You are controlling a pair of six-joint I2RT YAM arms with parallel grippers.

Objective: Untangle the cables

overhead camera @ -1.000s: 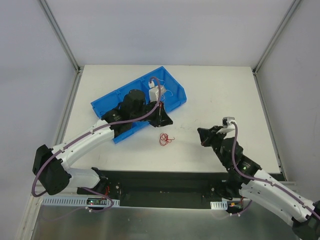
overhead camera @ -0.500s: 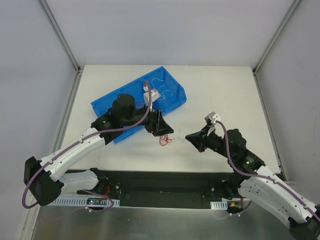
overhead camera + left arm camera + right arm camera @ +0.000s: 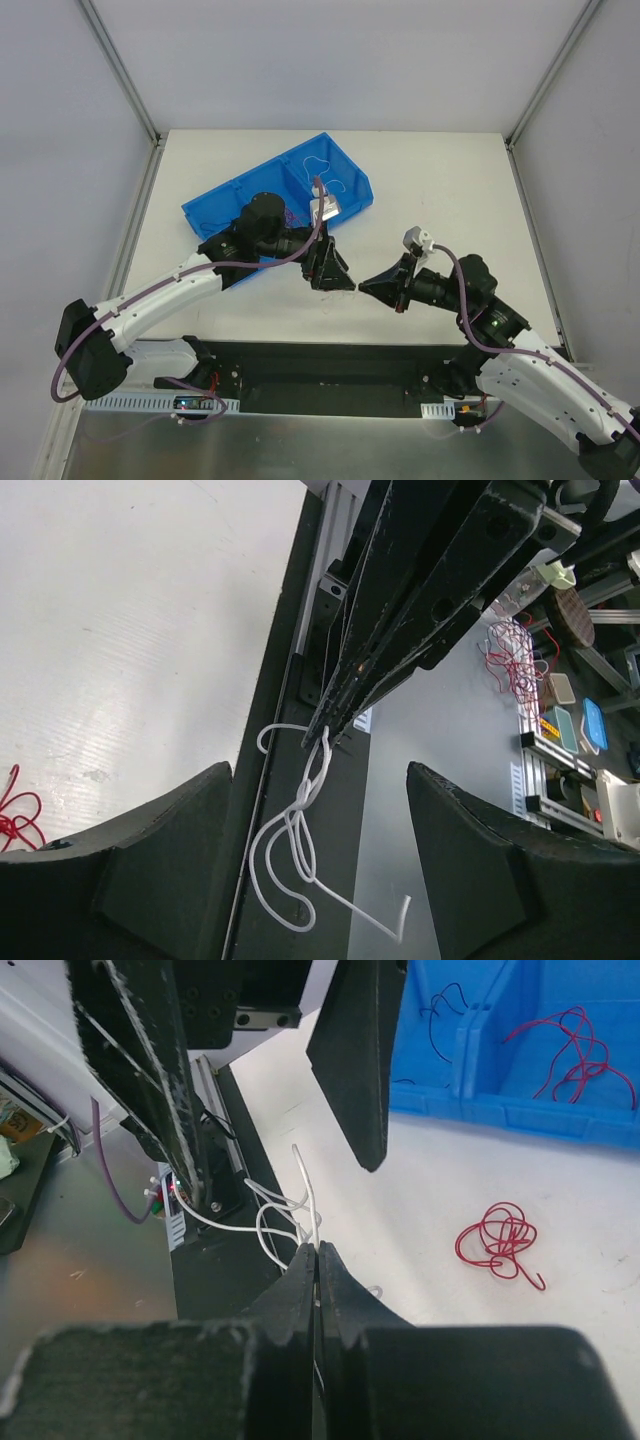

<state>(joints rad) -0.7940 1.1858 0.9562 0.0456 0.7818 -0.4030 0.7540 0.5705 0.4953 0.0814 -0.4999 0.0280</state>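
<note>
There are two arms, the left arm [image 3: 170, 295] and the right arm [image 3: 540, 375], and two grippers, the left gripper [image 3: 335, 278] and the right gripper [image 3: 368, 285]. One table [image 3: 450, 190] bears one bin [image 3: 225, 200], and the right wrist view shows two of its compartments. The wires come in three colours: several white wires [image 3: 275, 1215], one black wire [image 3: 440, 1005], one red coil [image 3: 497, 1238] and a bunch of red strands [image 3: 575, 1045] too tangled to count.
</note>
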